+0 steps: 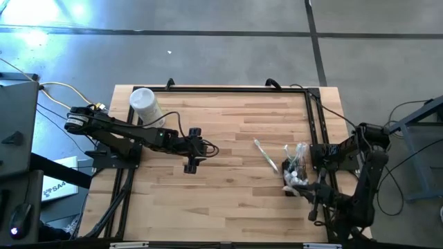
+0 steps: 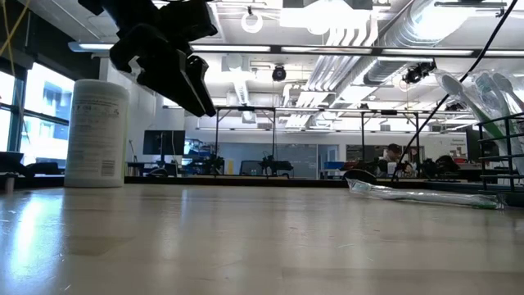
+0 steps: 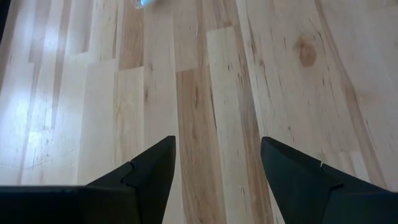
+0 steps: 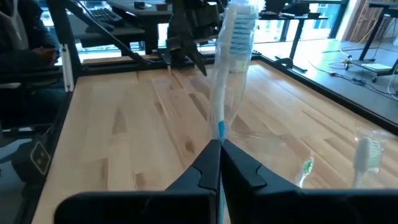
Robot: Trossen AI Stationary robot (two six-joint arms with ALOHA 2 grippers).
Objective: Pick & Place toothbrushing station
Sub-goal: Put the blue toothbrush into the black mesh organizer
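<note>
A clear-wrapped toothbrush (image 1: 265,155) lies flat on the wooden table, right of centre; it also shows in the low view (image 2: 426,195). Right of it, a cluster of clear-wrapped toothbrushes (image 1: 296,166) stands at a small dark holder (image 1: 291,170) near the right edge. My right gripper (image 4: 219,146) is by that cluster, shut on a blue-bristled toothbrush (image 4: 233,37). More wrapped toothbrushes (image 4: 367,152) show beside it. My left gripper (image 1: 208,149) hangs open above bare table left of centre, tilted down, with nothing between its fingers (image 3: 149,174). My right gripper pinches the toothbrush's handle (image 4: 219,127) between its two fingers. The fingers come roughly level from the table's right side, and the handle runs back between them. The bristled head (image 4: 237,28) sticks out beyond the fingertips, clear of the table.
A white cylindrical canister (image 1: 145,104) stands near the far left corner, also seen in the low view (image 2: 97,131). A black frame (image 1: 315,124) runs along the table's far and right edges. Bare wood lies between the two arms.
</note>
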